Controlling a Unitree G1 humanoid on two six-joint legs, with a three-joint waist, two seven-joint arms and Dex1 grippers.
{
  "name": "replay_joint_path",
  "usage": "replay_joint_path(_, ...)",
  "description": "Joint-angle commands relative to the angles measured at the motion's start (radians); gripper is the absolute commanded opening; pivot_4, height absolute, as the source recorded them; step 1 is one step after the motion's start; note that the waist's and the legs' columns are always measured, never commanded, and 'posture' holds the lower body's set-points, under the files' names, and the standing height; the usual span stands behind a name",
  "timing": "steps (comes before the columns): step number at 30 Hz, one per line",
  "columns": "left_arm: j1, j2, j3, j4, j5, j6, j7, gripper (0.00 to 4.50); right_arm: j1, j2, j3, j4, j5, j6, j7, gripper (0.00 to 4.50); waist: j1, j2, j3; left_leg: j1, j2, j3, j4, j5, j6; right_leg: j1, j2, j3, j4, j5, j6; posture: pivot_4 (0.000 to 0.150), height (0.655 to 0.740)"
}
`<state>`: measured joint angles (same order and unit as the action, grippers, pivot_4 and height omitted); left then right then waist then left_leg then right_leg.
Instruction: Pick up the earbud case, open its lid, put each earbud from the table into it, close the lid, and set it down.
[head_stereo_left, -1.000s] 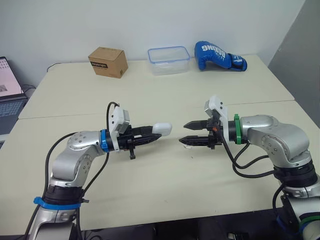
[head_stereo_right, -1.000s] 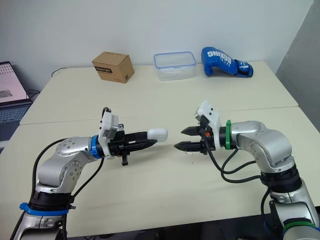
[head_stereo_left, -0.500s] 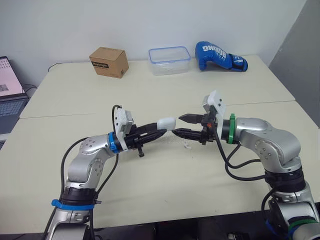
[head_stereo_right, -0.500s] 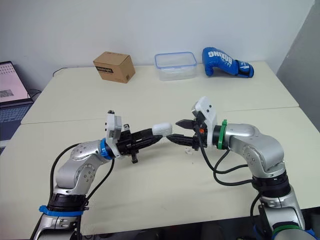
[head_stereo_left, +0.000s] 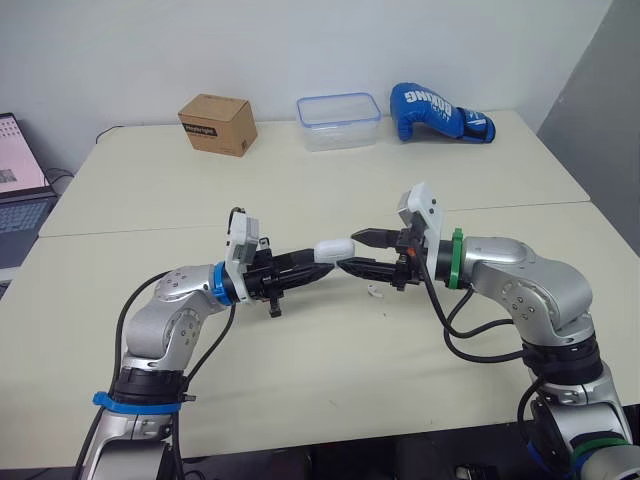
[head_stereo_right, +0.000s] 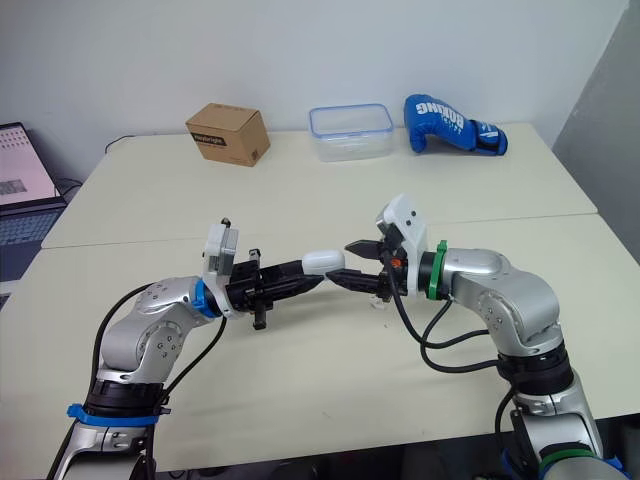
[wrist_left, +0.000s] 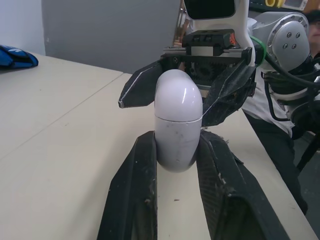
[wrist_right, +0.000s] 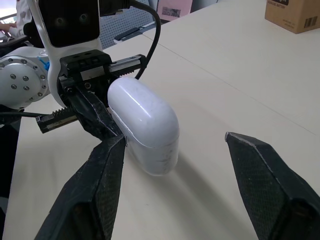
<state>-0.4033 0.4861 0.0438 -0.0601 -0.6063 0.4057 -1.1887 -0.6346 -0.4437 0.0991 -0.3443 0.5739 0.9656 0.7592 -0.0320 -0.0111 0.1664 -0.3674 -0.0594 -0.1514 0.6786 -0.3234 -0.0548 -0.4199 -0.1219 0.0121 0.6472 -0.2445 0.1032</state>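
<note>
Pale table (head_stereo_left: 300, 390) under a white wall, with cardboard box (head_stereo_left: 214, 123), clear container (head_stereo_left: 338, 120) and blue boxing glove (head_stereo_left: 438, 111) along the far edge, well apart from the work. Held off the tabletop at mid-table: earbud case (head_stereo_left: 334, 248), lid shut, seam plain in the left wrist view. Clamped at its base between the fingers of left gripper (head_stereo_left: 322, 262), long axis running on along those fingers, domed lid facing up, free end pointing straight at right gripper (head_stereo_left: 350, 252). Spread wide, right gripper, with 1 finger on either side of the free end and not yet closed on it. Off-centre in that gap, case hard by 1 finger, contact not certain, well clear of the other. Nearer arm for the lid therefore the right, by judgement: needs a bite across the dome above the seam, then a pull about the hinge. On the table just below the right fingers, 1 small white earbud (head_stereo_left: 374, 292); a 2nd not made out.
</note>
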Motion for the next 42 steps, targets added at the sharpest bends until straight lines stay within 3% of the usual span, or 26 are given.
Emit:
replay_joint_path(1,0.010,0.013,0.012,0.001,-0.015,-0.027,-0.032,0.72,-0.019,-0.004,-0.016,-0.007,0.015,-0.021,-0.001,3.28,0.000,0.000,0.000,0.000,0.000,0.000,0.000,0.000,0.000,0.000,0.000,0.000,0.000,0.000,0.000,0.150,0.7307)
replay_joint_path(35,0.071,0.035,0.009,0.032,0.009,-0.092,-0.089,0.72,-0.075,0.013,-0.036,0.031,0.052,-0.019,0.027,3.28,0.000,0.000,0.000,0.000,0.000,0.000,0.000,0.000,0.000,0.000,0.000,0.000,0.000,0.000,0.000,0.150,0.7307)
replay_joint_path(42,0.030,0.084,0.064,0.114,0.009,-0.115,-0.099,0.72,-0.203,-0.121,-0.075,0.054,0.137,0.127,0.070,3.28,0.000,0.000,0.000,0.000,0.000,0.000,0.000,0.000,0.000,0.000,0.000,0.000,0.000,0.000,0.000,0.150,0.7307)
